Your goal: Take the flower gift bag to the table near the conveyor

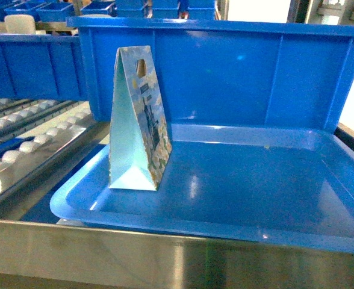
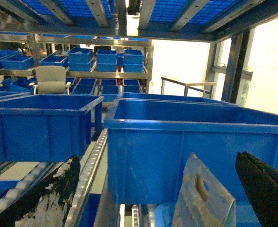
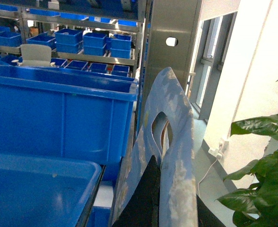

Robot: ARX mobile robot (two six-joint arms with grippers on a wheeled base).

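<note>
Pale blue floral paper gift bag point(image 1: 136, 120) stands upright in shallow blue plastic tray point(image 1: 237, 198), left side. Left end effector point(image 2: 162, 189) open, still short of its handle top; nearer arm. Right end effector point(image 3: 151, 198) pinching another floral bag point(image 3: 172, 156).

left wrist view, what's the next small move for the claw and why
Probably ease the left claw forward and slightly down toward the flower gift bag. Its fingers stand wide open, and the bag's handle end shows low between them, not yet gripped. The bag stands upright in the blue tray.
</note>
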